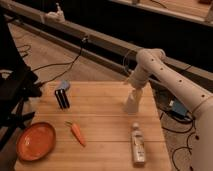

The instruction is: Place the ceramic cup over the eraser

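The ceramic cup (131, 103) is a small off-white tapered cup standing on the wooden table (105, 125) near its far right edge. My gripper (135, 92) reaches down from the white arm (165, 75) and sits right at the cup's top. The eraser (62, 98) is a black striped block with a blue-grey rounded part at its far end. It stands at the table's far left, well apart from the cup and gripper.
An orange carrot (77, 133) lies left of centre. An orange plate (35, 141) sits at the near left corner. A clear labelled bottle (137, 144) lies on its side at the near right. Cables run across the floor behind the table.
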Robot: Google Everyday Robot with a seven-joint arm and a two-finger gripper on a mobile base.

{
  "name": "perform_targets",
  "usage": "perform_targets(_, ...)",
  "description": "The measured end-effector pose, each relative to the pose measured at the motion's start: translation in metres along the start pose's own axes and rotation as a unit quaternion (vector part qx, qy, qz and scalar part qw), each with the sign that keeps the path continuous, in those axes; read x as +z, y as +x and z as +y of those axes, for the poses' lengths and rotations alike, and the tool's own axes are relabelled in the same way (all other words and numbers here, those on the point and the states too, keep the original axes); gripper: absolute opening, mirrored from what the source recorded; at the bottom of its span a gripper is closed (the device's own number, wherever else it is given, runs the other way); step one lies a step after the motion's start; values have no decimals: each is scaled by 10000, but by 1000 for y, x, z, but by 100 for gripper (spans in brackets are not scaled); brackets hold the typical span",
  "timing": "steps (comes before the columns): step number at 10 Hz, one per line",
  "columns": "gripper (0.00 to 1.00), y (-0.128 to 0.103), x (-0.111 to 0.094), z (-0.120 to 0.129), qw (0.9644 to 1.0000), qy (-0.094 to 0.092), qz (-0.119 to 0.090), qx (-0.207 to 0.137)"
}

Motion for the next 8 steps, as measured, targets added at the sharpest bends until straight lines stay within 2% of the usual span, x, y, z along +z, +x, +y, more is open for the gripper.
perform_targets(2, 80, 5, 13, 2, 9999, -130, 19, 65)
perform_targets(4, 80, 14, 22, 4, 9996, -183, -5, 214)
perform_targets(8, 80, 24, 41, 8, 9980, -245, -281, 510)
